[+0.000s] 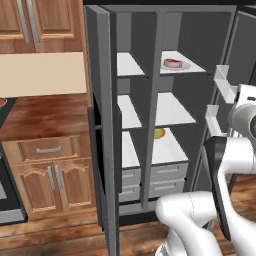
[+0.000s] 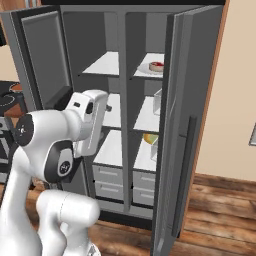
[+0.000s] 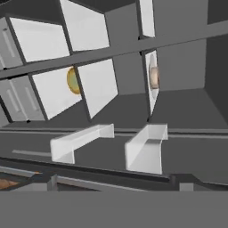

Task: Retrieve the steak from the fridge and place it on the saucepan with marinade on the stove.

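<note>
The grey fridge (image 1: 153,75) stands with both doors swung open. The steak (image 1: 172,63), red with a pale rim, lies on a white plate on the top right shelf, also seen from the other side (image 2: 156,66). In the rolled hand view the steak (image 3: 154,76) shows edge-on, far ahead. My gripper (image 3: 113,180) is open and holds nothing, its dark tips wide apart, still outside the fridge at mid height. The white hand (image 2: 91,121) points toward the shelves. The saucepan (image 1: 2,103) with reddish marinade peeks in at the far left on the black stove (image 1: 4,117).
A small yellowish round food item (image 1: 159,133) sits on the lower right shelf above grey drawers (image 1: 169,172). White door bins (image 3: 146,147) hang on the right door, close to my hand. A wooden counter (image 1: 47,116) with cabinets lies between fridge and stove.
</note>
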